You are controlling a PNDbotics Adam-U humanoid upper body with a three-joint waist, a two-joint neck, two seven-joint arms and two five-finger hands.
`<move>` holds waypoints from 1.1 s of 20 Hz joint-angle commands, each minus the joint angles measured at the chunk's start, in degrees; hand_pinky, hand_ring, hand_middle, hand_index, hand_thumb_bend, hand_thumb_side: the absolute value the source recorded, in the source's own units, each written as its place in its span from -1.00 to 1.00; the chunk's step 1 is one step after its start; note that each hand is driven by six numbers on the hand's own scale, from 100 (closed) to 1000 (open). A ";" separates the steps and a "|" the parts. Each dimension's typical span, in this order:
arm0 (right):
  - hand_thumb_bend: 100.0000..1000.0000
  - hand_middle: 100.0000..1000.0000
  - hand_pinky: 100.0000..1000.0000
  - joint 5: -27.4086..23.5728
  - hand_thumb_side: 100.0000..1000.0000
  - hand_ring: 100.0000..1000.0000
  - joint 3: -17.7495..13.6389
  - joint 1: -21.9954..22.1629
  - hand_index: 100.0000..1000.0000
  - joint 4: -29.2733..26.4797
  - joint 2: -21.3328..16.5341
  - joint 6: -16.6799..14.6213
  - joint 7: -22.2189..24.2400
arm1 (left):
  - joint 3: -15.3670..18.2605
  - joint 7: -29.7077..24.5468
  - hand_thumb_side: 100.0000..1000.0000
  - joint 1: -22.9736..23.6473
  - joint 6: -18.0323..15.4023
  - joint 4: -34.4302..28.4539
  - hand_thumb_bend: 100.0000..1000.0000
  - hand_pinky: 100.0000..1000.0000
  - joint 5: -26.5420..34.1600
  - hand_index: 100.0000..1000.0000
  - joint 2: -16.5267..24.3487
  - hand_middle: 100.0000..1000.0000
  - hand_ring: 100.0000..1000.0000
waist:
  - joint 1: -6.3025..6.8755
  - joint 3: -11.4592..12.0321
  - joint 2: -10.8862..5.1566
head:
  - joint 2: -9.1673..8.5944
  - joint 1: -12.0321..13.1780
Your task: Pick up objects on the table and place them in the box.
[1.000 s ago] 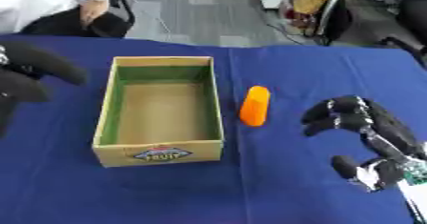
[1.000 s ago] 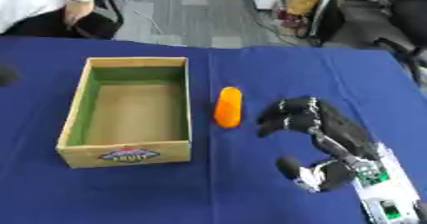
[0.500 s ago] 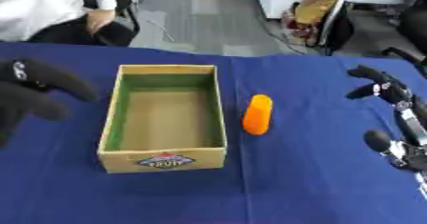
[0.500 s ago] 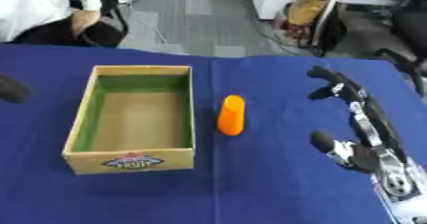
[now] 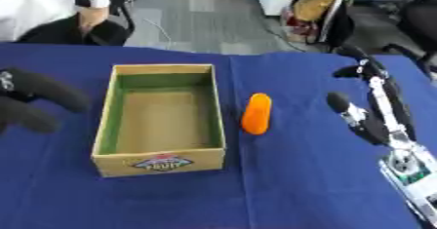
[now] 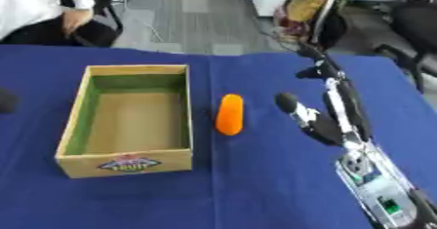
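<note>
The bench wears a deep blue cloth, matt and faintly napped. At its nine o'clock side the box looks like plain brown cardboard, dull outside, with a green lining on its inner walls and a printed paper label on the front. The orange object just at its three o'clock seems smooth plastic with a soft sheen. The right hand shows matt black casing; the left hand looks dull black too.

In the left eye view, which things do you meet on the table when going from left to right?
Left robot hand → box → orange object → right robot hand, open with its fingers bent.
</note>
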 commanded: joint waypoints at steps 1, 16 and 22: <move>0.67 0.67 0.40 0.57 1.00 0.24 1.41 -1.92 0.94 1.62 -0.55 0.13 0.45 | 0.15 -0.24 0.70 -0.88 -0.12 -0.82 -0.95 0.38 0.38 0.43 0.53 0.42 0.26 | 0.30 0.06 -0.47 | 0.09 -1.20; 0.82 0.68 0.43 6.29 1.00 0.27 5.32 -7.45 0.95 12.65 -1.15 -3.50 6.09 | -0.10 -0.92 0.69 -2.10 -0.41 -0.82 -0.95 0.38 0.68 0.44 -0.18 0.42 0.26 | 0.39 1.29 1.23 | -1.75 -2.87; 0.81 0.69 0.46 7.90 1.00 0.28 5.82 -9.92 0.98 15.75 -2.50 -3.68 7.10 | -0.10 -1.01 0.69 -3.31 -0.51 -0.82 -0.94 0.38 0.90 0.43 -0.89 0.42 0.26 | 0.65 2.14 2.39 | -3.16 -3.57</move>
